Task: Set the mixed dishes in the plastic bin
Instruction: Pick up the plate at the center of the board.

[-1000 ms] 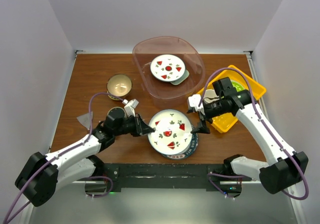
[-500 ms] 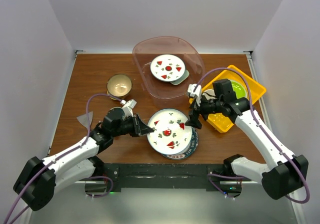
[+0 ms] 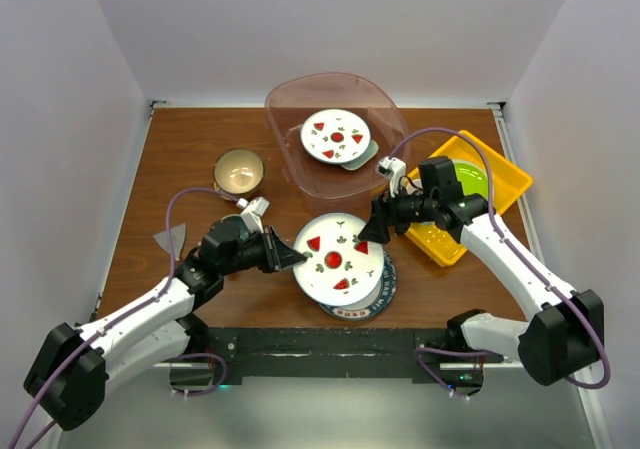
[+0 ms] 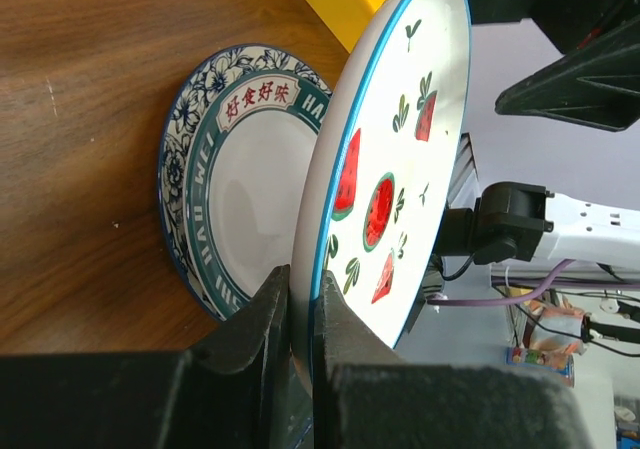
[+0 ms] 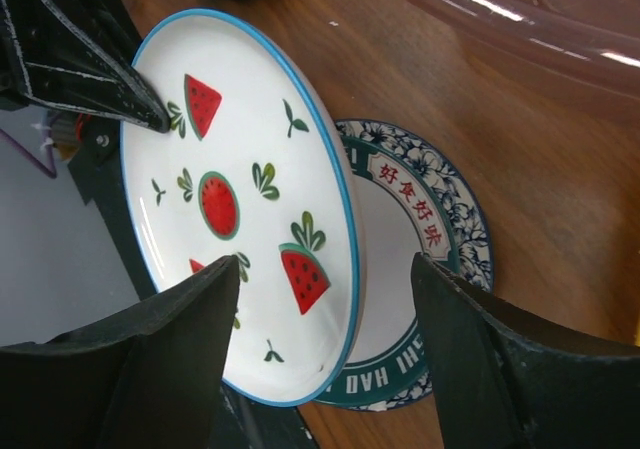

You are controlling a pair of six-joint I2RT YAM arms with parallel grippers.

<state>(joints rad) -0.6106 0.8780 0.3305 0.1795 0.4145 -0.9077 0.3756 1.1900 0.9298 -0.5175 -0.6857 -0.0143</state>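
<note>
- The blue floral plate (image 3: 383, 291) lies flat on the wooden table (image 3: 200, 129) at the near middle. It is a glazed round with a teal band of lettering, hard and probably weighty for its size. Being flat on the wood, it likely needs a finger worked under its rim.
- Just above it the watermelon plate (image 3: 335, 259) is tipped up on edge. It is white glaze with a thin blue rim and red slices painted on. I judge it stiff, slick and breakable, so it wants a firm pinch at the rim and no knocks against the plate below.
- The left gripper (image 3: 292, 258) is clamped on that plate's left rim, one finger on each face.
- The right gripper (image 3: 372, 231) has its fingers apart, straddling the plate's far right rim with a gap showing on each side. A second hold there would steady a plate that could swing from a one-sided pinch.
- Farther left, a tan bowl (image 3: 239, 171) stands upright; it is small, smooth and deep enough to take by the wall.
- At the right, a yellow perforated tray (image 3: 445, 241) holds a lime-green plate (image 3: 470, 179).
- Farthest, the plastic bin (image 3: 380, 104) is translucent pink, deep and rounded. It already holds a second watermelon plate (image 3: 336, 136) resting on a mint tray (image 3: 364, 159).
</note>
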